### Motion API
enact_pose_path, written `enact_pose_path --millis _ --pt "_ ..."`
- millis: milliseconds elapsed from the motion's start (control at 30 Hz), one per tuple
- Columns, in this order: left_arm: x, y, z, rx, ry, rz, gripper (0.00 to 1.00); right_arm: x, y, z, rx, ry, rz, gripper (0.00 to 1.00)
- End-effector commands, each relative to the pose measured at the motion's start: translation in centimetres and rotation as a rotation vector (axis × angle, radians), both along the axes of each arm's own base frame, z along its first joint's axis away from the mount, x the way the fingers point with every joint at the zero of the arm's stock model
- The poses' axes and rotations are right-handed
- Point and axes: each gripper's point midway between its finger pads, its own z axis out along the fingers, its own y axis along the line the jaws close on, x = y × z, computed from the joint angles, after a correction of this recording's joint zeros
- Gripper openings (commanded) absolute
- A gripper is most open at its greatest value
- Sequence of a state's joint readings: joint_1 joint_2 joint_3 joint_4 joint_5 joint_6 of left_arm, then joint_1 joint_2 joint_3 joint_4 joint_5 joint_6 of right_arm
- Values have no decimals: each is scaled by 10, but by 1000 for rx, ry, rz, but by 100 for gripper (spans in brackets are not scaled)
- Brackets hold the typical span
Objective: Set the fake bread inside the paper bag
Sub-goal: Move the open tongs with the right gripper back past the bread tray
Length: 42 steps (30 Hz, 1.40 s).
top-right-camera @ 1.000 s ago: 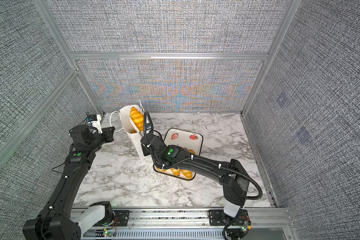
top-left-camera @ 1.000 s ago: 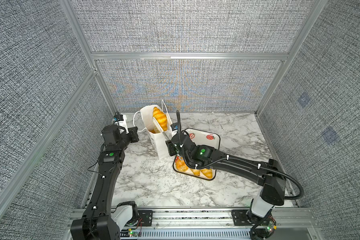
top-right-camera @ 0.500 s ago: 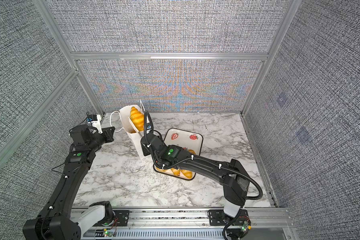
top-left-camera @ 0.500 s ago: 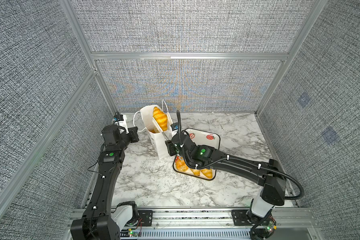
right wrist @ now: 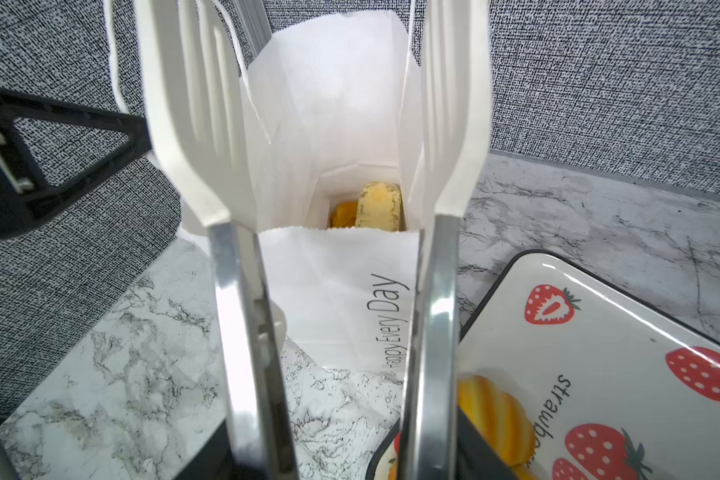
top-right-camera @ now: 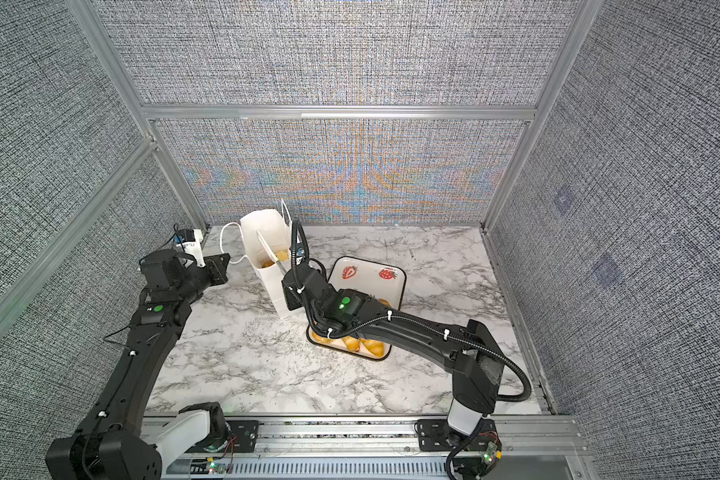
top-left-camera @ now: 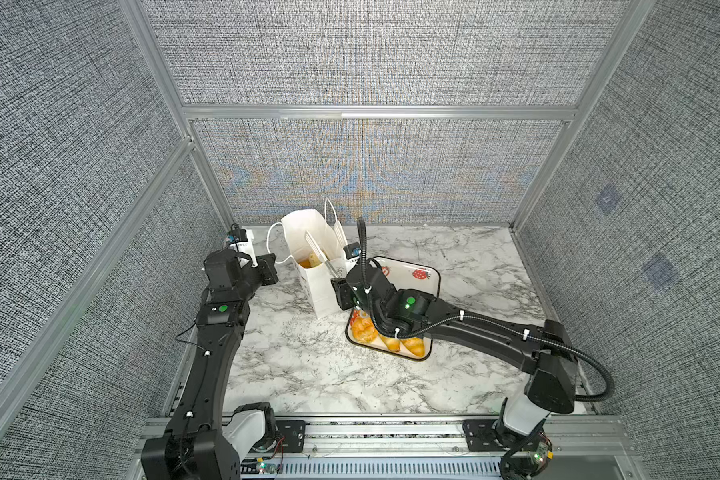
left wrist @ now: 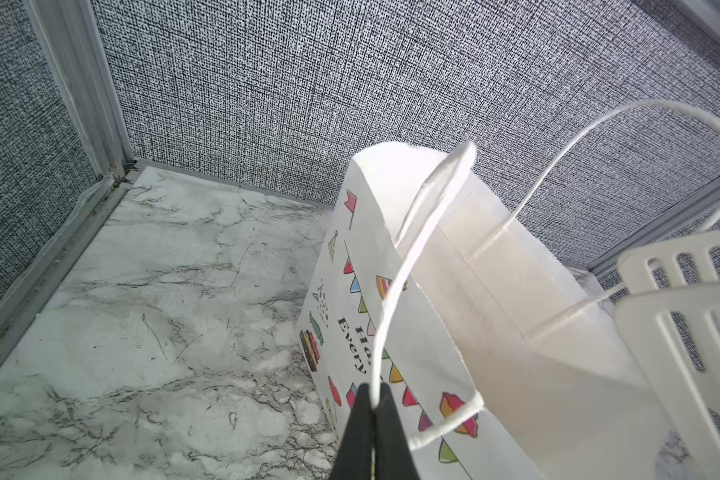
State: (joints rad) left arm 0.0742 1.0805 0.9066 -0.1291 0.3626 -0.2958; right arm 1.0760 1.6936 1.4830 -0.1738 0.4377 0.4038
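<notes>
Glossy golden fake bread (right wrist: 377,205) is lying inside the upright paper bag (right wrist: 333,299) on the tabletop (top-left-camera: 308,374), with more sitting on the strawberry tray (top-left-camera: 427,276). Light, stiff and slick, each piece is probably wanting a hold across its middle. The left gripper (left wrist: 373,399) is pinching a cord handle (left wrist: 391,299), a detail the left wrist view is showing. The right gripper (top-left-camera: 339,293) is clasping white tongs (right wrist: 192,124), spread and empty at the bag's mouth.

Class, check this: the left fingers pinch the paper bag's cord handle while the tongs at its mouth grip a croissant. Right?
Wrong on the tongs: the right wrist view shows them empty. The left fingers do pinch the cord handle of the paper bag.
</notes>
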Motion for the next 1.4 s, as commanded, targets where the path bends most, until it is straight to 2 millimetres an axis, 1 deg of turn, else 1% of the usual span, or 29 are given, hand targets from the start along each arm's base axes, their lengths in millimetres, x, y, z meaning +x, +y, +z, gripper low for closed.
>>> enact_pose_path --millis 0,133,333,433,533,633,767,867,1000,1100,1200,1333,1367 --pt "1 -3 6 -6 -19 -17 0 -2 -1 20 48 -45 -5 53" --pt "-3 -7 12 -25 -27 -34 0 -10 -8 31 59 -64 -7 52" --pt "-8 -5 5 -13 -16 -23 0 -27 -26 47 89 -88 -26 52" --pt "-10 -6 8 -10 -28 -31 0 -34 -42 51 91 -84 -56 52" --pt "-10 -6 10 -2 -38 -30 0 -40 -65 47 101 -70 -92 52" --pt "-10 -8 9 -12 -44 -44 0 -45 -94 40 90 -53 -158 52" --pt "-11 -11 8 -27 -44 -59 0 -51 -134 24 39 -13 -272 52" --pt "-10 -12 11 -31 -53 -64 0 -56 -161 6 -4 35 -341 52" --pt "-11 -11 6 -26 -38 -60 0 -60 -192 -16 -39 100 -410 52" --pt "-14 -11 7 -19 -48 -58 0 -63 -210 -32 -60 139 -433 52" --pt "-15 -6 3 1 -38 -33 0 -62 -226 -45 -67 198 -442 52" --pt "-14 -9 3 -9 -39 -47 0 -62 -239 -61 -86 254 -436 53" --pt "-14 -8 3 -9 -38 -47 0 -62 -242 -68 -92 273 -436 52"
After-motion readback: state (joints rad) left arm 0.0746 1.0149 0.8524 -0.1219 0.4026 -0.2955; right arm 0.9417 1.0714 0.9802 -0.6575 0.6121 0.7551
